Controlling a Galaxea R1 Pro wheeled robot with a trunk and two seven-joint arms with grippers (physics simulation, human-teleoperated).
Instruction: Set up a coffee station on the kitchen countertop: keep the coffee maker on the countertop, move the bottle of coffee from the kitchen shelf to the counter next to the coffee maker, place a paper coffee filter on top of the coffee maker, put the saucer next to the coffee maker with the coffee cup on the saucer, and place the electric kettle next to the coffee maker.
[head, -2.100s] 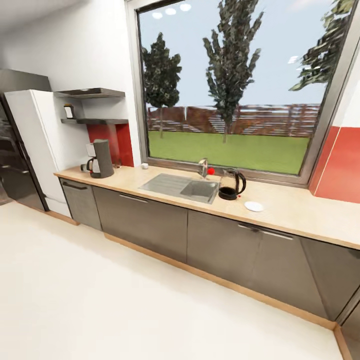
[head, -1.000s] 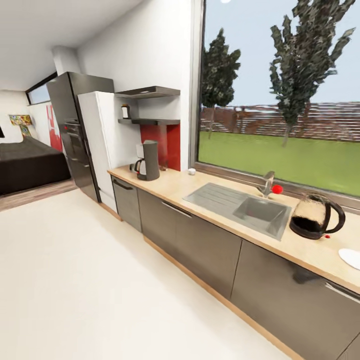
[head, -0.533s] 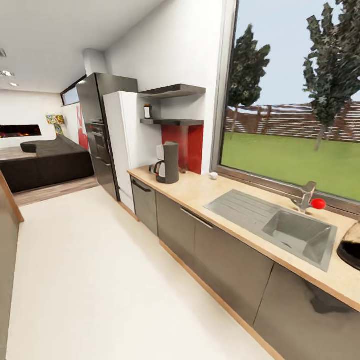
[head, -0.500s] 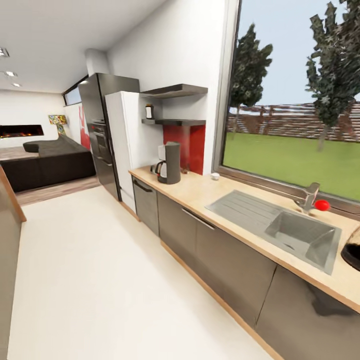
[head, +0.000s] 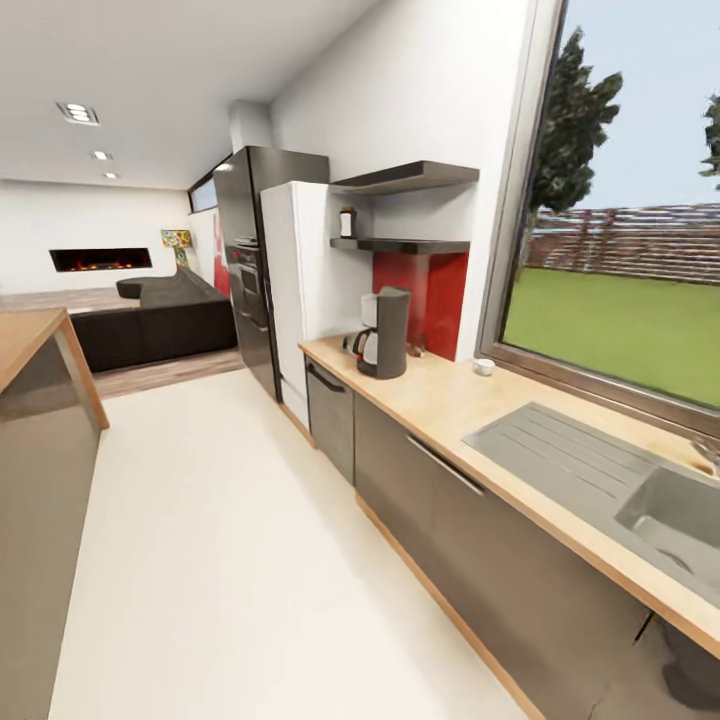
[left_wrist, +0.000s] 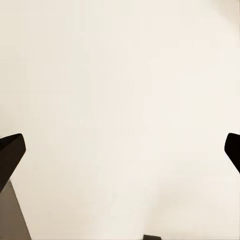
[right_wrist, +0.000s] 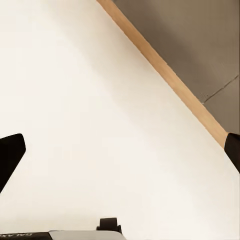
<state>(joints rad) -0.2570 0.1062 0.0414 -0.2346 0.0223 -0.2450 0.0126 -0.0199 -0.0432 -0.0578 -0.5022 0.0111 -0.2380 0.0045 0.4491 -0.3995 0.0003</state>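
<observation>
With both sets of fingers spread wide and empty over the floor (left_wrist: 120, 100), the coffee maker (head: 385, 334) stands on the table (head: 470, 405) at 1 o'clock, below the shelf (head: 400, 244) carrying the bottle (head: 347, 222).

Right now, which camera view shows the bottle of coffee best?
The head view: the bottle of coffee stands small on the lower kitchen shelf, above the coffee maker. The left wrist view faces pale floor between open pincer tips; the right wrist view faces floor and a cabinet base.
</observation>
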